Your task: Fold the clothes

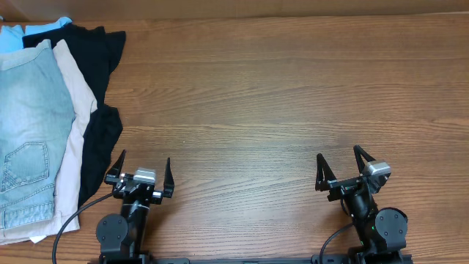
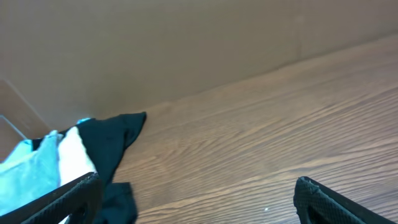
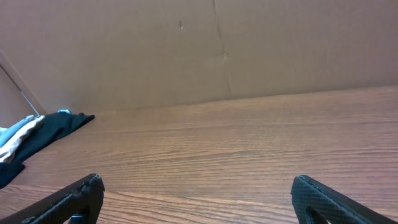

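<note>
The light blue faded denim shorts (image 1: 26,132) lie on top of a pile at the table's left edge, a stitched pocket showing near the front. A sliver of them shows in the left wrist view (image 2: 25,171). My left gripper (image 1: 141,170) is open and empty, just right of the pile near the front edge. In its wrist view its fingers (image 2: 199,196) frame bare wood. My right gripper (image 1: 343,167) is open and empty at the front right, far from the clothes. Its fingers (image 3: 199,196) also frame bare wood.
Under the denim lie larger beige shorts (image 1: 77,139) and a black garment (image 1: 102,81), both spilling to the right of the pile. A bright blue piece (image 1: 44,28) peeks out at the back. A brown cardboard wall (image 3: 199,50) backs the wooden table (image 1: 278,110).
</note>
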`<state>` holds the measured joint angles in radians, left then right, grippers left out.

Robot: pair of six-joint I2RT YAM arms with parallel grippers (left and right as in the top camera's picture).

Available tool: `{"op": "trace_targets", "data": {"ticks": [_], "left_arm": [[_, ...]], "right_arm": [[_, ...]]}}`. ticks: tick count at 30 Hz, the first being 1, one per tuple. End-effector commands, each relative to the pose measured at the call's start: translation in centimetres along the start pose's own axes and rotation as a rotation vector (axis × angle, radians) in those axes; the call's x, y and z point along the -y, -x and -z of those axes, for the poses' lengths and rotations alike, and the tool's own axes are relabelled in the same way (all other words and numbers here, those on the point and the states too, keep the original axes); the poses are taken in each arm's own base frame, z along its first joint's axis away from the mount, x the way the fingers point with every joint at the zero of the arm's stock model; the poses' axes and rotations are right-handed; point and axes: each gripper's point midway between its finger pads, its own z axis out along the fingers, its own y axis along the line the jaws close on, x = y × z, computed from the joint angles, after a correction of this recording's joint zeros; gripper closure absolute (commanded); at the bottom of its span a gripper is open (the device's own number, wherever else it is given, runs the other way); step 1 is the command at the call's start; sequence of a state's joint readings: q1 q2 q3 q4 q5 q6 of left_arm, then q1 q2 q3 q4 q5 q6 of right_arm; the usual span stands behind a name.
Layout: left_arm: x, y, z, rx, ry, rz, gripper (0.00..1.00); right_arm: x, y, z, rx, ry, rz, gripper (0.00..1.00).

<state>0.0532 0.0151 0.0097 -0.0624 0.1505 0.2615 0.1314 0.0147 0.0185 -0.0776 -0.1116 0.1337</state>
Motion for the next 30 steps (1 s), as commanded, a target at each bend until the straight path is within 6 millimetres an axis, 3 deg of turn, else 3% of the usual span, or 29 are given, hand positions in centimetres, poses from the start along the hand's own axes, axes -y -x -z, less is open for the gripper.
{"op": "trace_targets", "data": {"ticks": [1,8,12,20,25,30], "left_arm": [[-0.6,-0.3,0.0,-0.009,0.033,-0.056,0.0],[-0.6,-0.3,0.0,-0.009,0.037,-0.054,0.0],[-0.4,0.3,0.0,0.016,0.021,-0.045,0.0],[-1.3,6.9,1.1,0.256,0.018,0.147,0.0],[-2.1,10.2,2.3,0.264,0.022,0.159,0.0],[-2.9,13.4,2.4,0.203,0.021,0.113,0.0]], "right_arm": [[0.1,-0.1,0.0,0.007,-0.004,0.004,0.0],[1.2,0.2,0.1,0.023,-0.063,0.004,0.0],[0.8,1.7,0.1,0.083,-0.045,-0.017,0.0],[-0.4,6.7,1.2,0.192,-0.024,0.015,0.0],[-1.5,11.5,2.2,0.233,-0.024,0.095,0.0],[-2.4,15.3,1.3,0.155,-0.025,0.106,0.0]]}}
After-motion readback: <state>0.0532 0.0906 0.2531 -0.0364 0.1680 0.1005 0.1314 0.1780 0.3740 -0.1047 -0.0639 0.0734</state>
